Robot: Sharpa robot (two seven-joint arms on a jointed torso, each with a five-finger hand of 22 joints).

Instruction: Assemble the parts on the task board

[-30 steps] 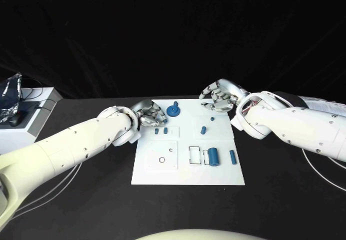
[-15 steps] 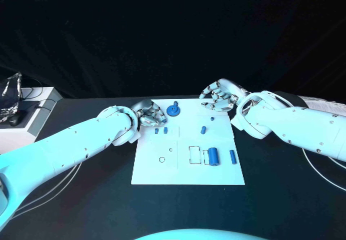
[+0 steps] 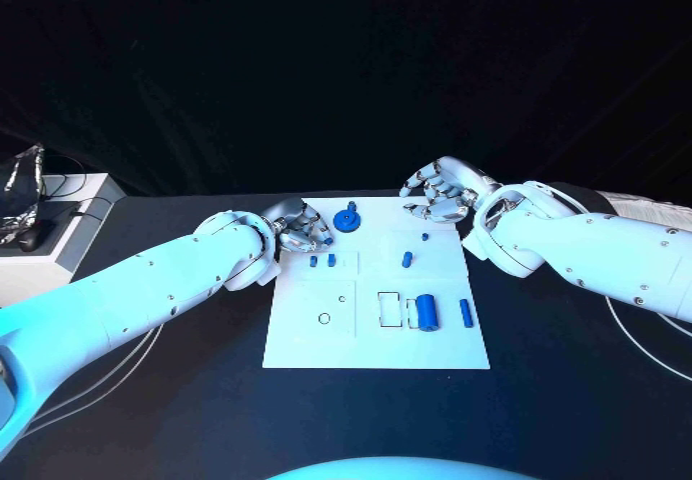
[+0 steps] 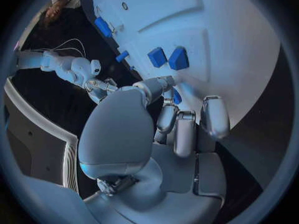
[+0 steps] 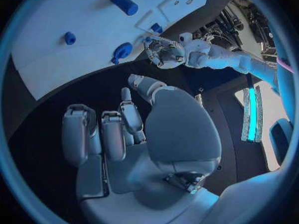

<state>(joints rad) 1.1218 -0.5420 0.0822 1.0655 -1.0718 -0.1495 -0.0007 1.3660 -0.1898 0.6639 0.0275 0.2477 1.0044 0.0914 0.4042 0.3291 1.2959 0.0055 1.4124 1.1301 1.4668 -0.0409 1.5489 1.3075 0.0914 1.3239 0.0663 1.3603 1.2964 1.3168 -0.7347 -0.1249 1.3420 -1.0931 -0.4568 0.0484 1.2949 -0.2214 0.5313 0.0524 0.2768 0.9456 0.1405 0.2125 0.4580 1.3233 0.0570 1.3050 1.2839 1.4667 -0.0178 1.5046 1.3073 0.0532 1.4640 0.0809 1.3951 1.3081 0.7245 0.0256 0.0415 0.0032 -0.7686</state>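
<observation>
Left hand holds a small blue part and right hand hovers with fingers curled in on nothing at the task board's far corners; blue parts lie loose on it (assembly barely begun, I judge).

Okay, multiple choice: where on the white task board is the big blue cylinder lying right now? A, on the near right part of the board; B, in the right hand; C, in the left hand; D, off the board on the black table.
A: the big blue cylinder lies flat on the near right part of the white task board, apart from the left hand, which holds a small blue part, and the right hand, which holds nothing.
</observation>
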